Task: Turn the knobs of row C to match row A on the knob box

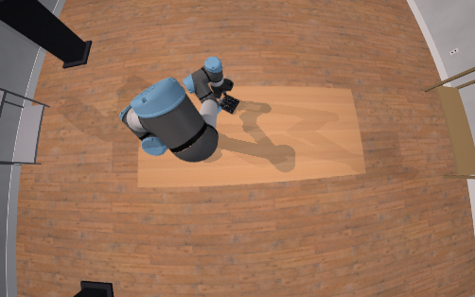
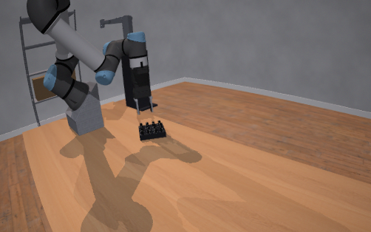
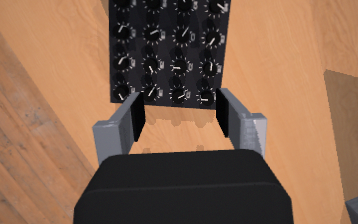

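The knob box (image 1: 229, 103) (image 2: 152, 136) (image 3: 167, 50) stands on the table (image 1: 322, 132) (image 2: 229, 159) (image 3: 280, 100), below the level of the open gripper (image 1: 226, 86) (image 2: 145, 112) (image 3: 180, 105) and just off to one side of it. Beyond the fingertips in the wrist view, its black top carries a grid of knobs with white lines at differing angles, and the printed names lie to the right of the knobs, too small to read with certainty. The far edge of the box runs out of that view. In the row of knobs nearest the gripper, the second line from the left slants up to the right, and the last points left. Both fingers stand wide apart, with nothing between them, and their tips are clear of the knobs. Above the gripper, the arm (image 1: 175, 118) (image 2: 79, 46) bends back to a grey pedestal (image 2: 86, 120). Farther behind the gripper in the exterior view come a dark upright stand (image 2: 128, 70) and a metal rack (image 2: 25, 55) near the grey wall (image 2: 259, 44).
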Robot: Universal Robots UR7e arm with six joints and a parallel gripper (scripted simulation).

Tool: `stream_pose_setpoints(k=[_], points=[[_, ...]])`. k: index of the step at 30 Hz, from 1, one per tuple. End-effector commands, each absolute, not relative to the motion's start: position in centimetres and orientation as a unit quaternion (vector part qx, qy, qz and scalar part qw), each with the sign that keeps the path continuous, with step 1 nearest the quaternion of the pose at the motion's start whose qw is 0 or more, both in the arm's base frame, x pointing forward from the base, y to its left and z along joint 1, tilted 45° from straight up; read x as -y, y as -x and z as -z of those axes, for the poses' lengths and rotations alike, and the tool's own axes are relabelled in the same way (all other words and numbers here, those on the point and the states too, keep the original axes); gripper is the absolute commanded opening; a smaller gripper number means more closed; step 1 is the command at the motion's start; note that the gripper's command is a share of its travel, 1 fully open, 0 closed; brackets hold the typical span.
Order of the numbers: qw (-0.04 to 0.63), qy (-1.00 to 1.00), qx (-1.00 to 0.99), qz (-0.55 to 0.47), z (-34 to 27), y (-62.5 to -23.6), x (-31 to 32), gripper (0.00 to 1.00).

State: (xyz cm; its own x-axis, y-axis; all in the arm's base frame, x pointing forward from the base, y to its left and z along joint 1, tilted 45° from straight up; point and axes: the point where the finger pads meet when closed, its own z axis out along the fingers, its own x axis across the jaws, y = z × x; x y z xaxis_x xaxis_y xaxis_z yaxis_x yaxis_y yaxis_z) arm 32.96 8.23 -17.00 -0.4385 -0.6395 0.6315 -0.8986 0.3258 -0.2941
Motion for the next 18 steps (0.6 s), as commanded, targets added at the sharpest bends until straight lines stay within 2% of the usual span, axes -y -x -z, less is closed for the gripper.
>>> stream_pose_setpoints(k=[1, 17, 18], points=[[0.194, -0.444, 0.811, -0.328, 17.16, -32.83, -8.61, 1.00], [0.185, -0.421, 0.823, -0.333, 17.20, -32.69, -8.76, 1.00], [0.185, -0.421, 0.823, -0.333, 17.20, -32.67, -8.75, 0.46]])
